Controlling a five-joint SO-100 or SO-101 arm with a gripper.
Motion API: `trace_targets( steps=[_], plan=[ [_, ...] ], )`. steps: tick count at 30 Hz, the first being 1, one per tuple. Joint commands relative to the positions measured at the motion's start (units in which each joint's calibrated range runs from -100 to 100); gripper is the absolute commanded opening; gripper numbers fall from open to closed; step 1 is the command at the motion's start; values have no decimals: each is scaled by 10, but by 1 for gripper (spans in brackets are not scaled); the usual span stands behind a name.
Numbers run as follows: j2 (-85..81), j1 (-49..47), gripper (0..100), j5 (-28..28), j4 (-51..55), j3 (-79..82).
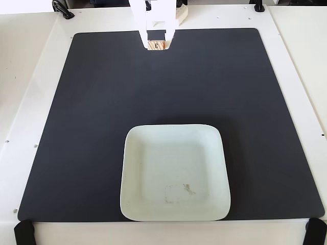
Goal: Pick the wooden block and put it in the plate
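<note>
The wooden block [156, 46] hangs high at the top centre of the fixed view, end-on to the camera, with a small dark mark on its face. My white gripper [156, 45] is shut on it, one finger on each side. The block is lifted off the black mat. The plate [134, 176], pale mint-white and square with rounded corners, lies on the mat at the lower centre, well below the gripper in the picture. Nothing is in the plate except faint scuff marks.
A large black mat [76, 127] covers most of the white table [25, 76]. A pale object [181, 14] sits at the table's far edge beside the arm. Black clamps [23, 232] hold the near corners.
</note>
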Motion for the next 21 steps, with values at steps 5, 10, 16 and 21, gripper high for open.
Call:
trace_targets(
  steps=[5, 10, 16, 21],
  plan=[
    [335, -25, 2, 3, -165, -284],
    [520, -42, 2, 3, -171, -477],
    [621, -60, 2, 3, -174, -578],
    [653, -67, 2, 3, -176, -596]
  ],
)
